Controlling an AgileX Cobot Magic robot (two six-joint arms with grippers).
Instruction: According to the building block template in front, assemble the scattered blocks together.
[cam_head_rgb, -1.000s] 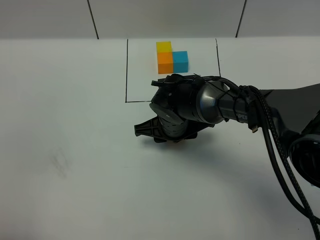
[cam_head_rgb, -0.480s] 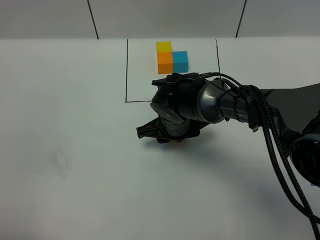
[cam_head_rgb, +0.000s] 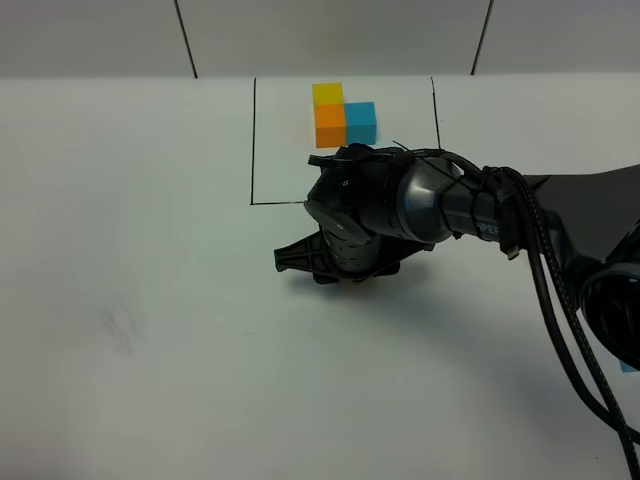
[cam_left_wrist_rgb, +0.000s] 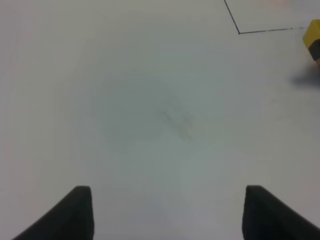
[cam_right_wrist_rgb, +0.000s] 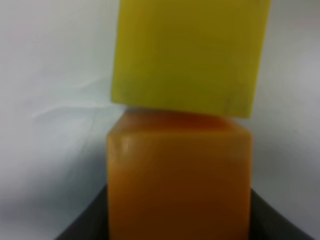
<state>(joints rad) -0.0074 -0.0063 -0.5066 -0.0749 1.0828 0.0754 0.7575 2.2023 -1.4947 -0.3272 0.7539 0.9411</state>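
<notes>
The building block template (cam_head_rgb: 343, 113) is a yellow, orange and blue cluster inside a black-line frame at the back. My right gripper (cam_head_rgb: 345, 272) is low on the table just in front of the frame and hides the blocks under it. In the right wrist view it (cam_right_wrist_rgb: 179, 220) is shut on the orange cube (cam_right_wrist_rgb: 179, 175). The yellow cube (cam_right_wrist_rgb: 190, 52) touches the orange cube's far face, turned slightly askew. The yellow cube also shows in the left wrist view (cam_left_wrist_rgb: 313, 34). A sliver of the blue cube (cam_head_rgb: 630, 366) shows at the right edge of the head view. My left gripper (cam_left_wrist_rgb: 170, 215) is open and empty over bare table.
The black frame's front left corner (cam_left_wrist_rgb: 239, 33) lies near the yellow cube. The right arm and its cables (cam_head_rgb: 540, 260) cross the right side of the table. A faint smudge (cam_head_rgb: 120, 325) marks the white table at the left.
My right gripper has not moved, staying low on the table. The template has not moved.
</notes>
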